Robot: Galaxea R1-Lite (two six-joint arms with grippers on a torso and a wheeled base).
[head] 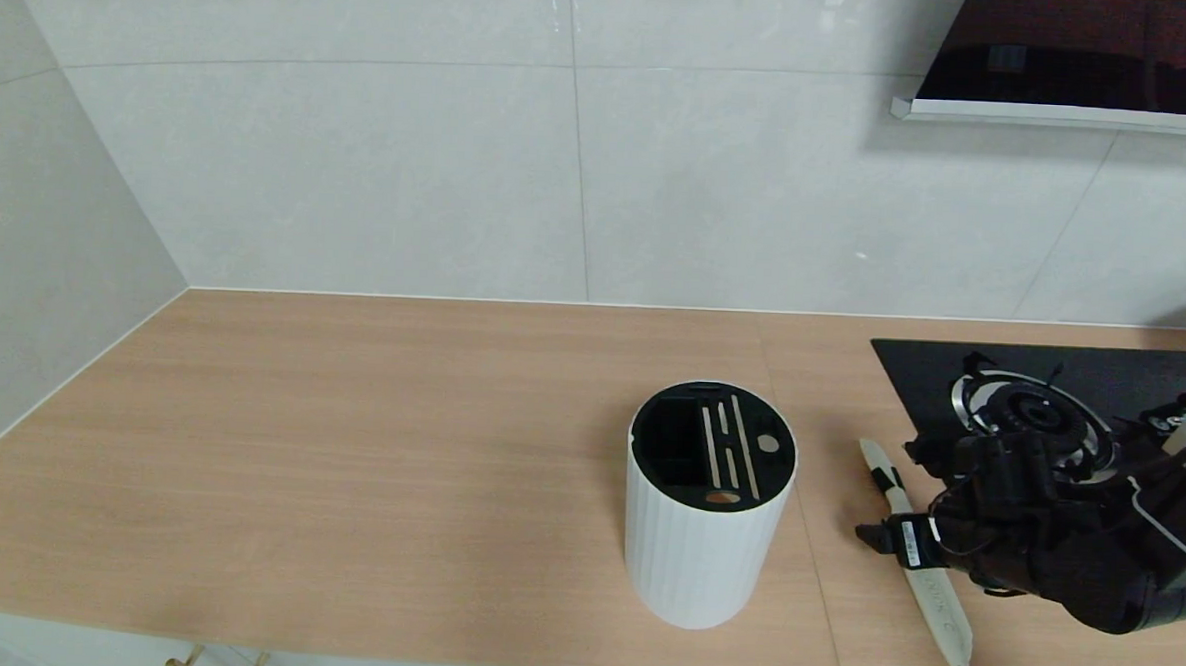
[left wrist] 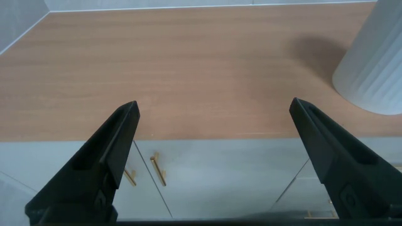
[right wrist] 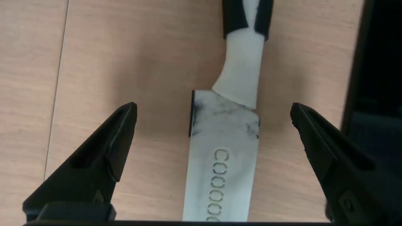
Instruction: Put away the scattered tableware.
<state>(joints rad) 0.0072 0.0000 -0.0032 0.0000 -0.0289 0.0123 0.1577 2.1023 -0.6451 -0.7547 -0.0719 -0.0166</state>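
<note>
Item 1: white knife (head: 941, 610), black band on the handle. It lay flat on the table (head: 348, 442) near the front edge, toward the right end, with the blade tip pointing at the front edge.

Item 2: white ribbed holder (head: 705, 523) with a slotted black top. It stood upright beside the knife, not touching it.

Item 3: black hob (head: 917, 372), at the table's right end behind the knife.

Item 4: right pincer (right wrist: 212, 125). It was over the knife where blade met handle, jaws spread wide to either side, gripping nothing.

Item 5: left pincer (left wrist: 213, 122). It was over the table's front edge, jaws wide apart and empty.
</note>
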